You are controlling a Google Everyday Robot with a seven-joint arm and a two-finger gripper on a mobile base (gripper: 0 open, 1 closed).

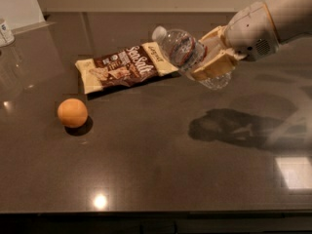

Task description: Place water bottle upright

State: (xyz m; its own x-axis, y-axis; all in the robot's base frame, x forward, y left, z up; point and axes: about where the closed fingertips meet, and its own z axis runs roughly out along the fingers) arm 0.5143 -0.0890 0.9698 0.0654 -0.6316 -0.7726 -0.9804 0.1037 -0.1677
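The water bottle [183,50] is a small clear ribbed plastic bottle with a white cap. It is held in the air above the dark table, tilted, with the cap pointing up and to the left. My gripper [209,57] is shut on the bottle's lower half, its tan fingers [213,66] on either side of the body. The white arm reaches in from the upper right. The bottle's base is partly hidden behind the fingers. Its shadow lies on the table below.
A brown and cream snack bag [124,66] lies flat just left of and below the bottle. An orange ball [72,112] rests on the table [156,169] at the left. A small white container [6,32] stands at the far left edge.
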